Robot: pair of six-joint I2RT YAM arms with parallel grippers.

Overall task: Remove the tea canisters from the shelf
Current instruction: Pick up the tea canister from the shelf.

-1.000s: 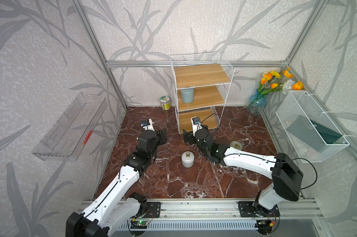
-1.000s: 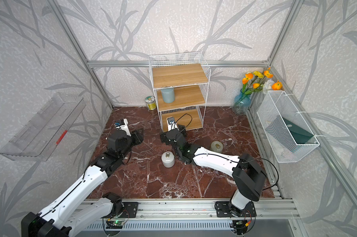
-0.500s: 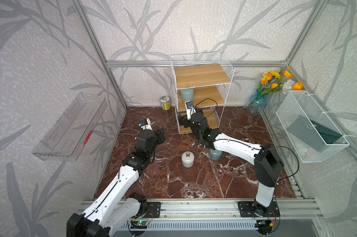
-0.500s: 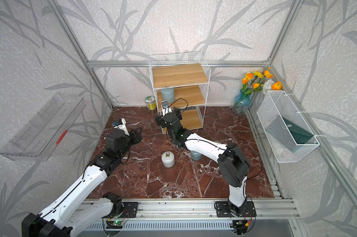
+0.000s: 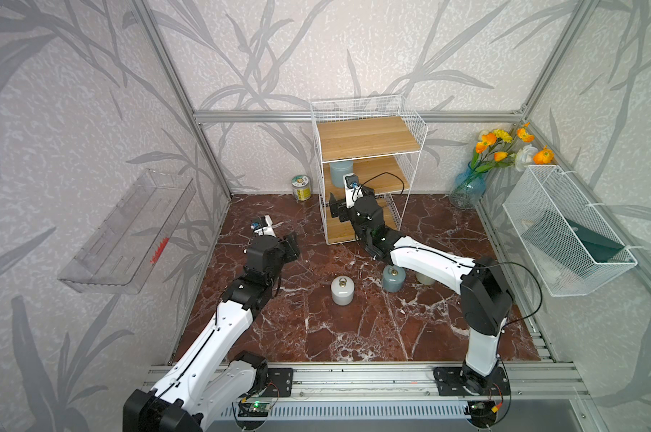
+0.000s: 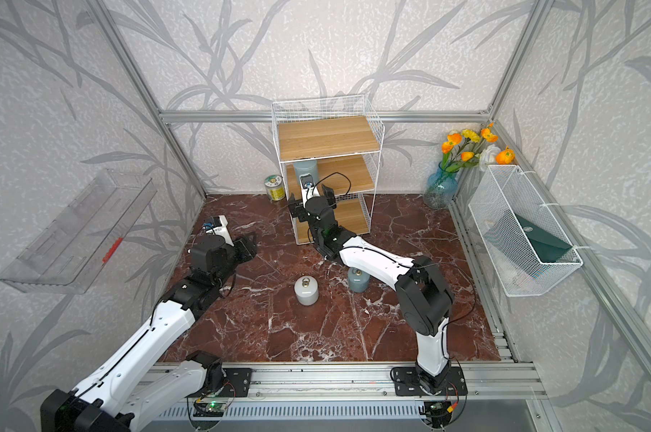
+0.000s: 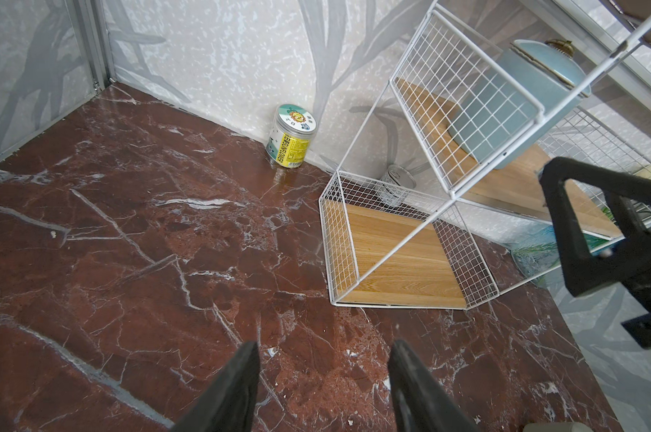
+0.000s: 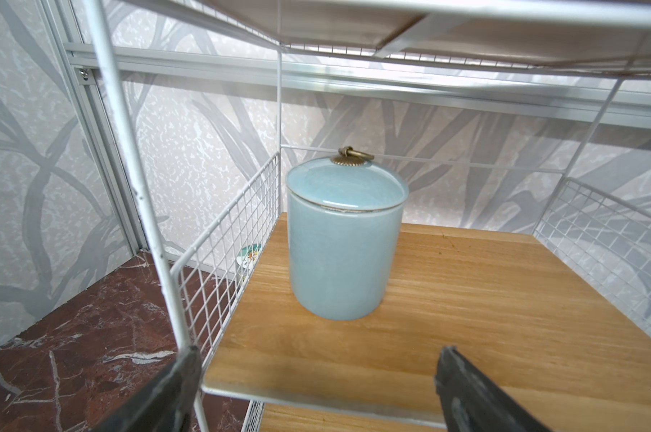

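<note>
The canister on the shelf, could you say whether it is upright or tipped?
Upright: the canister rests on its base, lid on top.

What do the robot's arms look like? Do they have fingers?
The left arm and right arm are smooth white tubes joined by chunky black joints. The left gripper and right gripper are black, each with two flat fingers. A thin black cable loops by the right wrist.

I'm seeing bright, even white light falling from above in both top views, the back wall (image 5: 353,56) at twelve o'clock glowing palest. The floor (image 5: 316,329) is glinting softly toward six o'clock. In the right wrist view the jar (image 8: 344,243) is catching a sheen while the black fingers (image 8: 473,396) are blurring and the shelf wires (image 8: 135,175) are bending.
</note>
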